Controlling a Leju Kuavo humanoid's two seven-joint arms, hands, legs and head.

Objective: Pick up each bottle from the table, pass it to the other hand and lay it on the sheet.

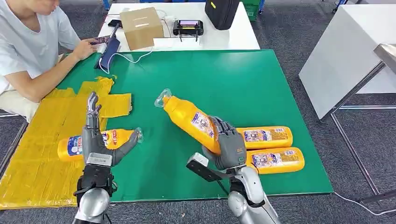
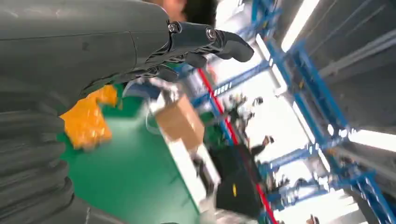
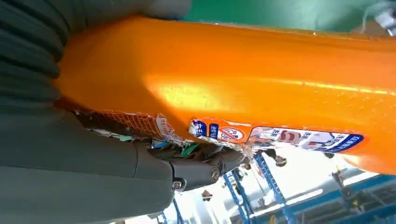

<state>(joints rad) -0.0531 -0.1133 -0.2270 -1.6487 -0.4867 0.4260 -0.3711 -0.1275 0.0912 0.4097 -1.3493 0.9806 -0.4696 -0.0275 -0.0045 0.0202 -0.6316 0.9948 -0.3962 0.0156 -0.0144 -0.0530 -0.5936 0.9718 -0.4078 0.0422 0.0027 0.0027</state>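
Bottle [image 1: 191,119] tilts in right hand [image 1: 229,145] above open green mat [image 1: 224,84].

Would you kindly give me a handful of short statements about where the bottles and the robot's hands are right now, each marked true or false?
1. The right hand holds an orange bottle lifted and tilted above the green mat. True.
2. The left hand grips a bottle. False: it is open, fingers spread, above the bottle lying at the edge of the yellow sheet.
3. Two more bottles lie side by side on the mat beside the right hand. True.
4. The held bottle's cap points towards the robot. False: its clear cap points up and away, towards the far side of the table.
5. A cardboard box stands on the yellow sheet. False: it stands on the white table beyond the mat.
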